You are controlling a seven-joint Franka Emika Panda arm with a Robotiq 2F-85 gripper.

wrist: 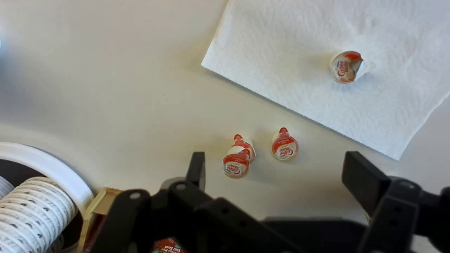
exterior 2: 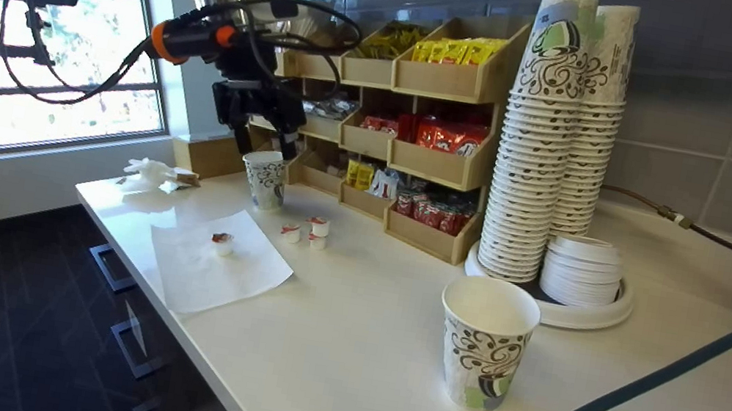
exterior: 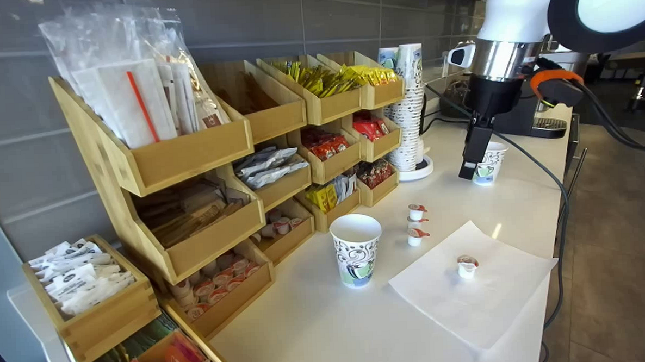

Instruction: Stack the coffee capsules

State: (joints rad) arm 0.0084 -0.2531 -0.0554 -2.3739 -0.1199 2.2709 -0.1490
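Note:
The coffee capsules are small white pods with red-printed lids. Two are stacked, the top capsule [exterior 2: 319, 227] resting on a lower capsule [exterior 2: 317, 242]. In the wrist view the top one [wrist: 236, 166] partly covers the lower one [wrist: 246, 142]. A single capsule [exterior 2: 291, 233] stands beside them, apart; it also shows in the wrist view [wrist: 285, 147]. Another capsule [wrist: 346, 67] with a torn, peeled lid stands on the paper towel, also seen in an exterior view [exterior: 467, 267]. My gripper [wrist: 274, 172] is open and empty, above the counter; it shows in an exterior view [exterior 2: 266, 146].
A white paper towel [exterior: 442, 301] lies on the counter. Paper cups stand on the counter [exterior: 356, 250] [exterior 2: 485, 344]. Tall cup stacks [exterior 2: 529, 188] stand on a round white holder by wooden condiment shelves [exterior: 196, 159]. A cable [exterior 2: 651, 365] crosses an exterior view.

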